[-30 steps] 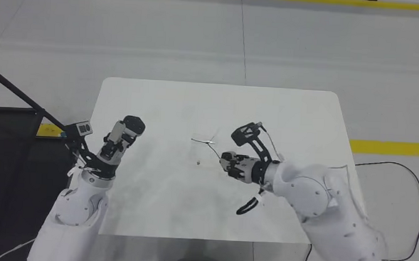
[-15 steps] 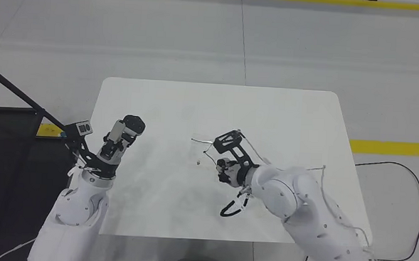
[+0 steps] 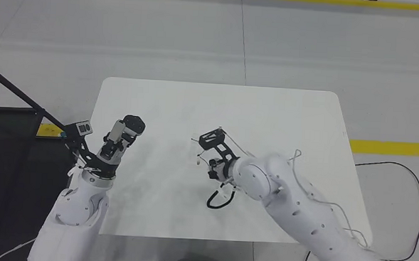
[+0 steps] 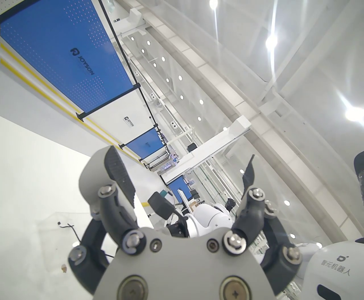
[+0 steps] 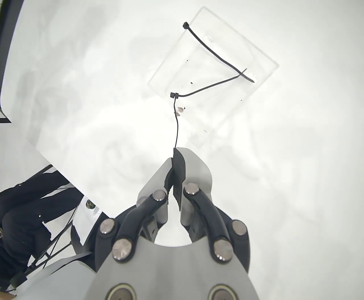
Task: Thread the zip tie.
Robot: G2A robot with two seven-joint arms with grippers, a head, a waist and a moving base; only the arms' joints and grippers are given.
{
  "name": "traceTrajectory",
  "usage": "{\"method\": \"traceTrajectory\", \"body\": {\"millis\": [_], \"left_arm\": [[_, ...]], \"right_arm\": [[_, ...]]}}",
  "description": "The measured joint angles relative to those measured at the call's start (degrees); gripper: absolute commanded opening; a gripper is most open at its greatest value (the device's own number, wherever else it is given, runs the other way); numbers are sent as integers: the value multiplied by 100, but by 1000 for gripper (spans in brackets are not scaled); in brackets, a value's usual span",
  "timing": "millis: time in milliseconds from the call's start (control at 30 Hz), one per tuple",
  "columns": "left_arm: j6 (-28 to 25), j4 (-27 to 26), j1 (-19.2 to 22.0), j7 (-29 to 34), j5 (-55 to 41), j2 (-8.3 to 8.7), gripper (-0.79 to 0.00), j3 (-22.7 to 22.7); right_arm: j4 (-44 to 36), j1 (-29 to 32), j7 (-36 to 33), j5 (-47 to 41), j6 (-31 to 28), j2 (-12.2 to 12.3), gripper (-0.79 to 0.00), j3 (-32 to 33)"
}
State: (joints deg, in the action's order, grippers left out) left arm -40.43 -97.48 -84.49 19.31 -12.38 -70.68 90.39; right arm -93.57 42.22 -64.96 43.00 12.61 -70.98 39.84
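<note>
Zip ties [image 5: 216,56] of thin black plastic lie at the middle of the white rectangular table [image 3: 289,113]. Two small square heads can be counted. One head [image 5: 185,25] lies farther from the right gripper [image 5: 175,154], and its strap runs straight across one clear, flat rectangular plastic sheet [image 5: 256,54] to a pointed tip. The second head [image 5: 173,95] sits at the sheet's nearer edge. A strap leaves it across the sheet and crosses the first strap close to both tips.

A finer black strand leaves the second head on the near side and ends in the right gripper. Whether this strand passes through the head cannot be told. The right gripper is closed, its two black pads [image 5: 178,162] pressed together on the end of that strand, well above the table. One small brown scrap [image 5: 179,112] lies on the table just beside the strand, near the second head.

The left gripper [image 4: 180,159] is raised at the near left of the table [image 3: 131,124]. It points upward, with its two fingers spread wide and nothing between them.
</note>
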Motion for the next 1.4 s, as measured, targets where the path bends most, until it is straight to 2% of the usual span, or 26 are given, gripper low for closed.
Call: {"method": "traceTrajectory", "body": {"millis": [100,133,267,500,833,900,967,1067,1200,1400], "left_arm": [[0,0,0,0,0,0,0,0],[0,0,0,0,0,0,0,0],[0,0,0,0,0,0,0,0],[0,0,0,0,0,0,0,0],[0,0,0,0,0,0,0,0],[0,0,0,0,0,0,0,0],[0,0,0,0,0,0,0,0],[0,0,0,0,0,0,0,0],[0,0,0,0,0,0,0,0],[0,0,0,0,0,0,0,0]], "right_arm": [[170,-121,4,-23,54,-85,-785,-122],[211,-152,8,-29,67,-107,-760,-149],[353,-251,24,-52,106,-192,-425,-221],[260,-214,126,14,86,-234,-434,-156],[-263,151,219,270,-17,-143,-440,216],[-398,247,267,315,-37,-115,-379,322],[-595,390,350,342,-81,-74,-209,481],[-946,661,516,400,-187,3,0,767],[-1553,1182,885,388,-461,134,0,1285],[-2523,2293,1824,107,-1397,353,0,2374]]}}
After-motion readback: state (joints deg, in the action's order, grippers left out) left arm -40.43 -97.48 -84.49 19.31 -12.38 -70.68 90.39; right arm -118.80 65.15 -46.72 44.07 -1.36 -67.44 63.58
